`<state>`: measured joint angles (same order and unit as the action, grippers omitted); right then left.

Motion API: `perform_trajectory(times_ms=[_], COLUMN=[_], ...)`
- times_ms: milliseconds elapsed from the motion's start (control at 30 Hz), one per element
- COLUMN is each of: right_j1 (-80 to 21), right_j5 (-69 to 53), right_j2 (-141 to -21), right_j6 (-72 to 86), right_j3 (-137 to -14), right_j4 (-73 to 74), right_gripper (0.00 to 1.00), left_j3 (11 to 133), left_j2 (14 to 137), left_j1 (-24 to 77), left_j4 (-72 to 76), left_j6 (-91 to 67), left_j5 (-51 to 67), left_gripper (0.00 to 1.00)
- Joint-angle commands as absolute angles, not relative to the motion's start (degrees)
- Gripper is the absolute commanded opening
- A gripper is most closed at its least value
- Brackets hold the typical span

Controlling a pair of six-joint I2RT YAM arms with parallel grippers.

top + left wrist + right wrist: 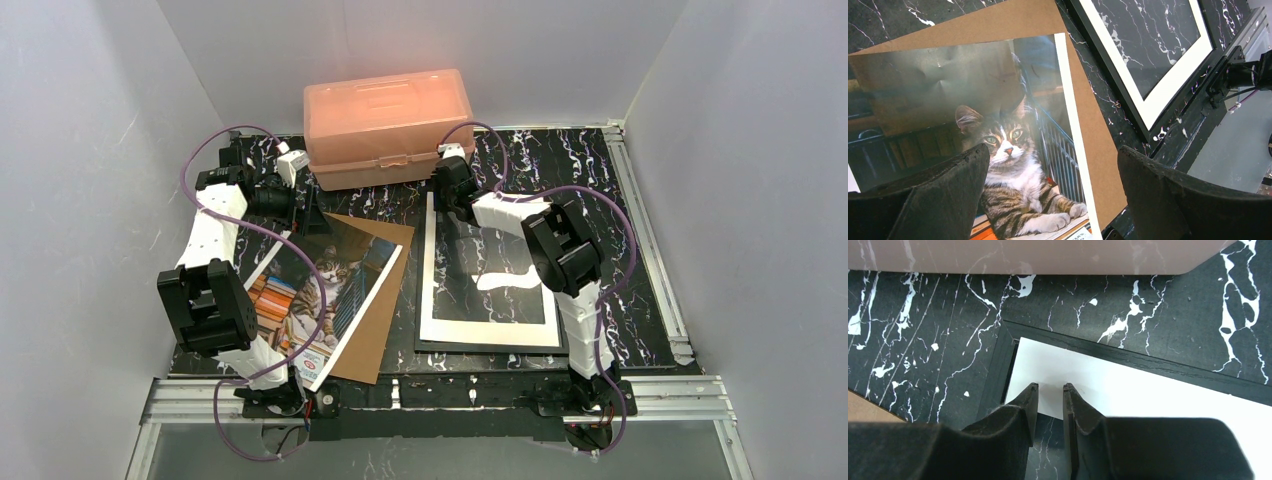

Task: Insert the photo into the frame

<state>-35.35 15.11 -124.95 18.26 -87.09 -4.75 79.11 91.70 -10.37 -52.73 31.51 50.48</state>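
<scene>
The frame point(490, 349) lies flat on the black marbled counter point(580, 160), in front of the right arm, with a white mat point(490, 330) inside it and the marble showing through the mat's opening. The photo point(325, 290) lies to the left of the frame, face up and turned at a slant, with the cat and stacked books showing. It rests on a brown backing board point(385, 300), whose right corner comes close to the frame's left rail. A peach plastic box point(385, 120) stands on the counter just beyond the frame's far left corner. The left gripper point(305, 210) hangs to the left of the frame, above the far end of the photo, and its jaws stand wide apart. In its wrist view point(1053, 150) the cat's face lies between the two fingers, and nothing sits between the pads. The right gripper point(447, 205) is at the frame's far left corner. Its wrist view point(1049, 387) shows the fingertips over the mat point(1128, 385), just inside the black rail point(998, 365). Its jaws are drawn close, with a narrow gap between them. Through that gap the white sheet shows, and I cannot tell whether the tips touch it.
</scene>
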Motion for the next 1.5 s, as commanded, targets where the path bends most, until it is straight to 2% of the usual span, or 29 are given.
perform_trajectory(times_ms=[0, 467, 567, 633, 900, 1033, 1167, 1300, 1467], right_j1=[-35.6, -35.7, -37.0, -38.4, -46.2, -46.8, -49.6, -55.9, -61.5], right_j5=[14.5, 13.0, 14.2, 15.7, 18.0, 17.6, 17.5, 21.4, 24.6], right_j2=[-126.5, -125.5, -121.0, -117.0, -103.7, -97.2, -87.1, -79.8, -78.3], right_j6=[18.7, 17.5, 16.5, 16.0, 19.4, 25.2, 27.8, 30.3, 32.8], right_j3=[-88.7, -88.5, -86.0, -83.5, -70.7, -61.6, -51.2, -45.8, -43.9], right_j4=[-4.0, -1.8, -2.9, -3.7, -2.6, 1.1, 3.3, 7.9, 10.8], right_gripper=[0.33, 0.33, 0.39, 0.46, 0.48, 0.42, 0.32, 0.21, 0.2], left_j3=[80.6, 80.0, 80.2, 80.4, 80.1, 79.7, 79.1, 79.0, 78.3], left_j2=[91.5, 91.4, 91.5, 91.7, 91.9, 92.0, 92.2, 92.4, 92.0], left_j1=[-10.3, -10.3, -10.3, -10.3, -10.3, -10.3, -10.3, -10.2, -10.0], left_j4=[-54.0, -54.1, -54.4, -54.6, -54.8, -54.9, -55.0, -55.2, -55.6], left_j6=[32.1, 32.6, 32.9, 32.9, 33.0, 33.5, 34.0, 34.1, 34.3], left_j5=[51.6, 52.1, 52.1, 52.0, 52.2, 52.3, 52.6, 52.8, 52.9], left_gripper=[0.98, 0.98, 0.98, 0.98, 0.98, 0.98, 0.98, 0.98, 0.98])
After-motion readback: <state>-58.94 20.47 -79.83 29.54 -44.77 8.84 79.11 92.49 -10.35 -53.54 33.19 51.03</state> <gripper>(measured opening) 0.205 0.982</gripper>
